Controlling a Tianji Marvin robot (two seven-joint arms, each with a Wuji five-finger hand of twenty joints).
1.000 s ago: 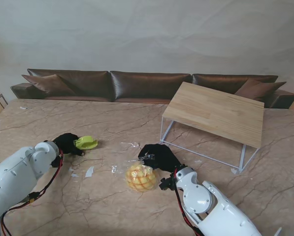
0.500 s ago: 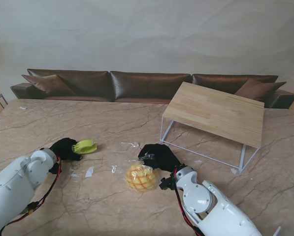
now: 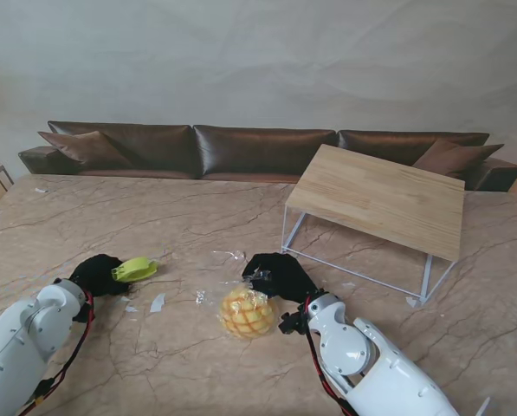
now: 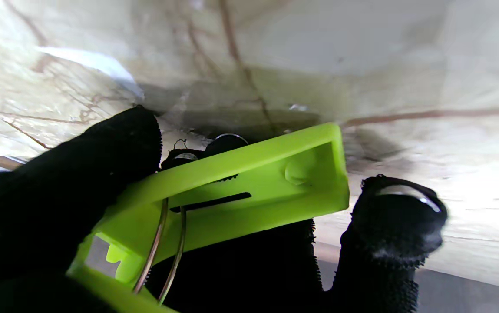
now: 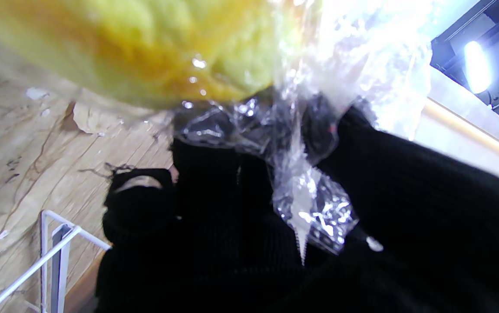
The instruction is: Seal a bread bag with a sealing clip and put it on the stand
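the left hand (image 3: 96, 274) is drawing back toward me along the bench (image 3: 189, 217), its fingers clamped on the green sealing clip (image 3: 135, 269), while the right hand (image 3: 280, 275) is pinching the neck of the bread bag (image 3: 246, 312) (bun inside, resting on the bench). the bag is not yet clipped, and the stand (image 3: 381, 201) is waiting, close by to the right.

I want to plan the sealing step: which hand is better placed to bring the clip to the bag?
Left: the left hand holds the green clip, while the right hand grips the bread bag.
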